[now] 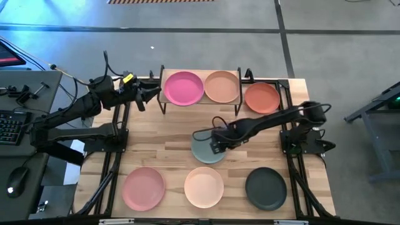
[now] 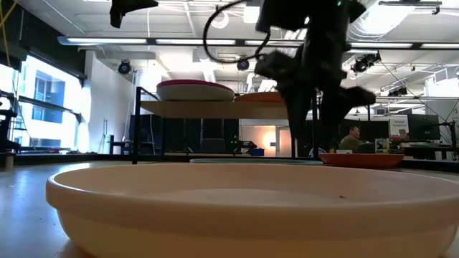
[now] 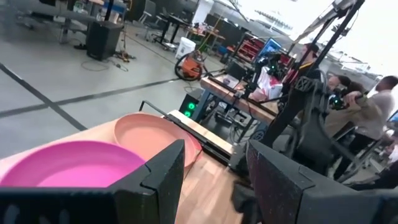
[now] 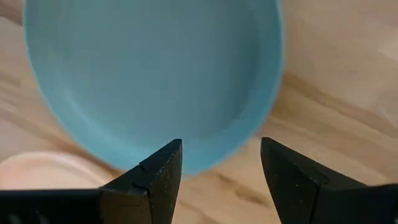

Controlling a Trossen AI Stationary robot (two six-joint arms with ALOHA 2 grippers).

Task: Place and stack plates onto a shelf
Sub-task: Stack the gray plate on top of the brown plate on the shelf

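Two plates [image 1: 183, 87] sit side by side on the shelf [image 1: 164, 76] at the table's [image 1: 162, 150] back edge. One plate [image 1: 262, 97] lies beside it. One lies mid-table [image 1: 204, 152]. Three [image 1: 204, 187] line the front edge.

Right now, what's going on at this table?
Plate stacking onto the shelf, mid-run. The hot pink plate and tan plate sit on it. The right gripper hovers open over the grey-teal plate at table centre, not gripping it. The left gripper waits open beside the shelf. Orange, dusty pink, cream-peach and black plates remain on the table.
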